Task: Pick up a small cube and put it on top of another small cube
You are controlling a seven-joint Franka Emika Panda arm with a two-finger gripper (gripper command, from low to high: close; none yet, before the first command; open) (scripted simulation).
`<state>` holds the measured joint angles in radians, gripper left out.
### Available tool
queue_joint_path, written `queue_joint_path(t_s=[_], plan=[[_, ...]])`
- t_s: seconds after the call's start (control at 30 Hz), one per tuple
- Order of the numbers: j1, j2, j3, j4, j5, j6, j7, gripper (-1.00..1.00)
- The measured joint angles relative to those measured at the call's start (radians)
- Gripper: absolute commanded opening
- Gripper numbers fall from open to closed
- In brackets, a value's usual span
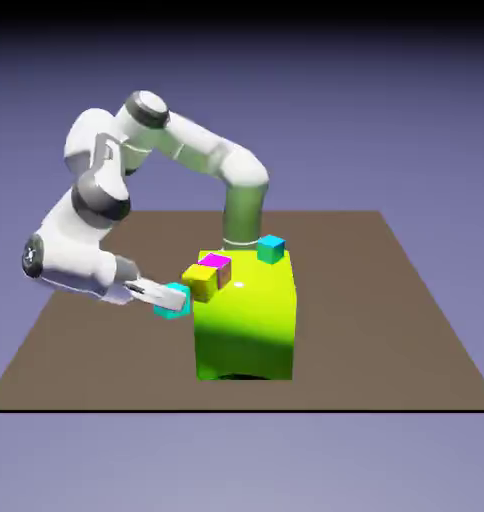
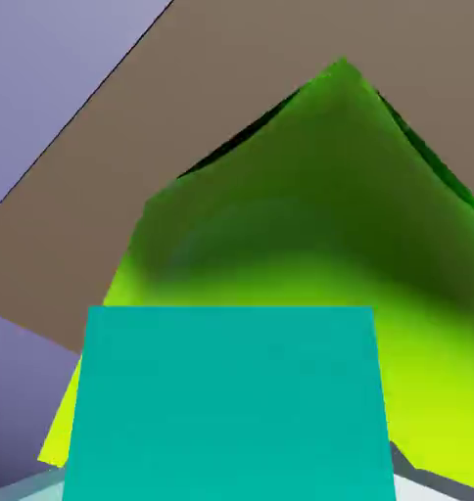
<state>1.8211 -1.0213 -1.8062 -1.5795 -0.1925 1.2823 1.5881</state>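
My gripper (image 1: 177,298) is shut on the small cube (image 1: 167,311), a plain turquoise one. I hold it in the air at the exterior view's left side of the big lime-green block (image 1: 248,320), just below its top edge. In the hand view the small cube (image 2: 231,401) fills the bottom, with a pale fingertip (image 2: 25,486) showing at each lower corner and the lime-green block (image 2: 309,225) right behind it. A bluer teal cube (image 1: 271,248) sits on the block's far top corner.
A yellow cube (image 1: 198,278) and a magenta cube (image 1: 216,264) sit side by side on the block's top, near its left edge and close to my gripper. The brown table (image 1: 386,330) spreads around the block.
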Motion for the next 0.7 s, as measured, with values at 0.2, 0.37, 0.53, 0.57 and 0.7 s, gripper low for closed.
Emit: queue_joint_path(t_s=[0.2, 0.37, 0.53, 0.57, 0.7], plan=[[0.036, -0.007, 0.116, 0.008, -0.010, -0.232, 0.111, -1.00], [0.058, -0.018, 0.107, 0.006, 0.001, -0.383, 0.177, -1.00], [-0.017, -0.020, 0.123, -0.139, -0.015, -0.300, 0.172, -1.00], [-0.036, -0.021, 0.127, -0.175, -0.019, -0.279, 0.170, -1.00], [-0.075, -0.022, 0.135, -0.251, -0.028, -0.236, 0.167, 1.00]])
